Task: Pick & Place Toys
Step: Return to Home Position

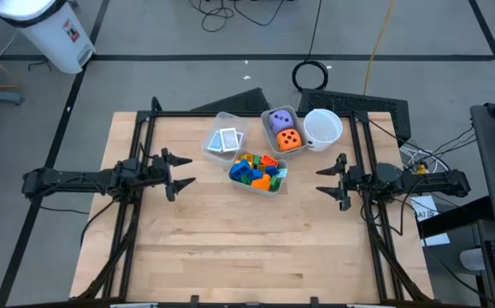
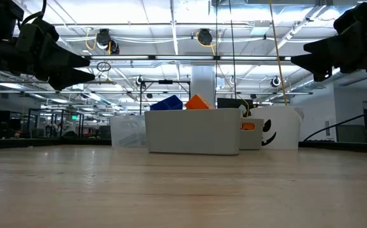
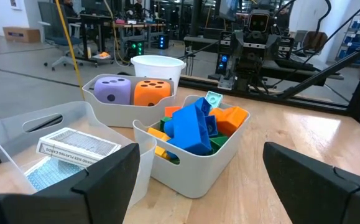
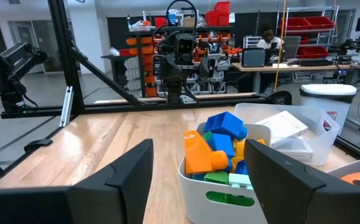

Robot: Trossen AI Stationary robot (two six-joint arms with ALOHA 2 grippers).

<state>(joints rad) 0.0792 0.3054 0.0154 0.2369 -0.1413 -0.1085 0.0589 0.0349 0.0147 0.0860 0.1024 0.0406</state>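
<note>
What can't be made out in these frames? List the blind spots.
- Blocks: lower layers are buried under the top ones in every view, so no count is possible.
- Dice: low view, hidden behind the front bin except an orange sliver.
- Cards: high view, pattern too small to read.
- Cup: left wrist view, only its top shows behind the dice bin.

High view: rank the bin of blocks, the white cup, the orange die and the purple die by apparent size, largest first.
1. bin of blocks
2. white cup
3. orange die and purple die: these look about alike, so neither is ranked above the other.
</note>
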